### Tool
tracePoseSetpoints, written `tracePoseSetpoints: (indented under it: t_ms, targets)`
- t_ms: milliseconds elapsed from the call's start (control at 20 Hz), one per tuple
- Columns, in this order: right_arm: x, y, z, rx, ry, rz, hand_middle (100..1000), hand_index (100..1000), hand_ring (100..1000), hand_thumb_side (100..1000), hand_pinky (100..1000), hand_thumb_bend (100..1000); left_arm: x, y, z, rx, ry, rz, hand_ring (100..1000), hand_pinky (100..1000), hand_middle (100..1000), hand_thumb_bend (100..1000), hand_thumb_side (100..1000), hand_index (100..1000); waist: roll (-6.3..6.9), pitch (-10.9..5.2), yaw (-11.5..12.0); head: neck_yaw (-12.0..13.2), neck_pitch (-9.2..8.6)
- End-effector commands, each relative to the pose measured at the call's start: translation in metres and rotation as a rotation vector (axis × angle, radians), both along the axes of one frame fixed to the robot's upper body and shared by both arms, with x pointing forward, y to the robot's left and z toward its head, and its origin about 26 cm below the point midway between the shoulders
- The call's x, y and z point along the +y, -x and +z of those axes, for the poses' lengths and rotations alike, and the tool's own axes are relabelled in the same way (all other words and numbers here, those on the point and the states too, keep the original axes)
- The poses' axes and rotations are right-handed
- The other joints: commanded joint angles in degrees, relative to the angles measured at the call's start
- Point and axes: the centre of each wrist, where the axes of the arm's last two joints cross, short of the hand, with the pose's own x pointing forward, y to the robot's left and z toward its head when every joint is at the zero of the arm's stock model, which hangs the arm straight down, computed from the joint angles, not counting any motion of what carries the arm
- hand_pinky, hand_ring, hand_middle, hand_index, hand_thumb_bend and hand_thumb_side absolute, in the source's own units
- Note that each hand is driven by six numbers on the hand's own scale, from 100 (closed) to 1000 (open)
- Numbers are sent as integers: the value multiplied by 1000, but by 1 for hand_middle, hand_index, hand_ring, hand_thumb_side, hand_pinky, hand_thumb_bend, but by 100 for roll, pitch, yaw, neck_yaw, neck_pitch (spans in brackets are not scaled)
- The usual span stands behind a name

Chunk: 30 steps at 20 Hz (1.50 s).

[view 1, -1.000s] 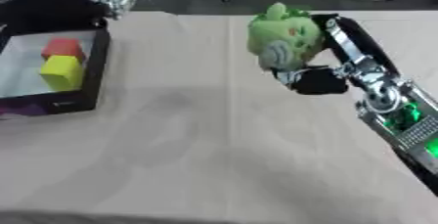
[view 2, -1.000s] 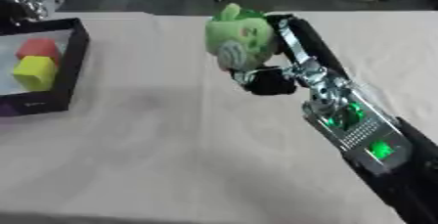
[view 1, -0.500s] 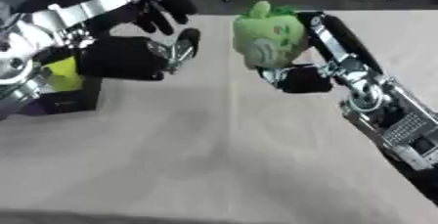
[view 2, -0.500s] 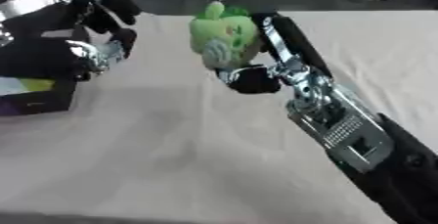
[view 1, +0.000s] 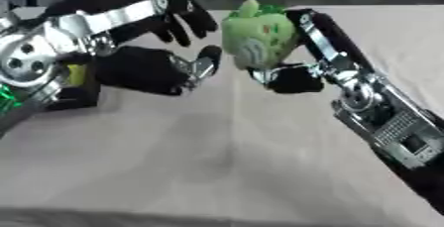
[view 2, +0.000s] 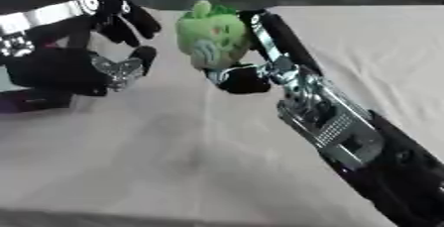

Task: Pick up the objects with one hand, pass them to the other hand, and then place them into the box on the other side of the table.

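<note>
Above a table [view 1: 217, 171] draped in pale beige cloth, two black-and-silver robot arms meet over the middle of the work surface. Largest in view is the right arm [view 1: 381, 122], a black limb with silver plates and a grey panel near the wrist, which runs from the lower right corner up toward the centre. Its right hand [view 1: 291, 75] is clasped around a soft green plush toy with a leafy tuft on top [view 1: 258, 40], fingers running up the toy's far side and the thumb curled under its base. The toy is lifted clear of the cloth, upright, with its patterned face turned toward the camera. From the left side comes the left arm [view 1: 34, 57], showing a round silver joint, and its left hand [view 1: 156, 67] is spread, black fingers [view 2: 130, 18] reaching right with their tips bent down and thumb stretched toward the toy. That hand holds nothing; its thumb tip sits just beside the toy's lower left edge, though whether they touch cannot be told. Behind the left hand, at the table's left edge, lies a dark box with a purple strip along its base [view 2: 34, 103], mostly hidden. A sliver of yellow [view 1: 76, 74] shows inside it.
</note>
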Motion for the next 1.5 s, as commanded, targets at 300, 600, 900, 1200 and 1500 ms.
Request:
tracePoseSetpoints:
  t_ms: [300,600,900,1200,1500]
  targets:
    - [3,5,9,-47,12,31,573,420,701,100,687,371,3,3,17,-72,-60,31,823,867,796,530,508,888,82,-112,9,-10,-44]
    - [5,6,6,-50,27,48,572,419,699,100,688,352,4,3,16,-151,-74,88,852,900,815,654,532,912,86,-77,1,-20,-87]
    - [6,7,2,-49,33,56,571,418,697,100,687,353,9,0,12,-211,-82,149,854,908,807,655,513,913,86,-54,-1,-91,-102]
    - [7,7,1,-52,31,70,571,418,697,100,687,353,12,-1,10,-202,-73,166,853,908,803,644,525,909,84,-44,-1,-128,-102]
    - [15,9,4,-146,43,127,569,420,697,100,694,345,12,-2,6,-134,-72,189,845,900,794,570,545,900,70,-35,-17,-150,-150]
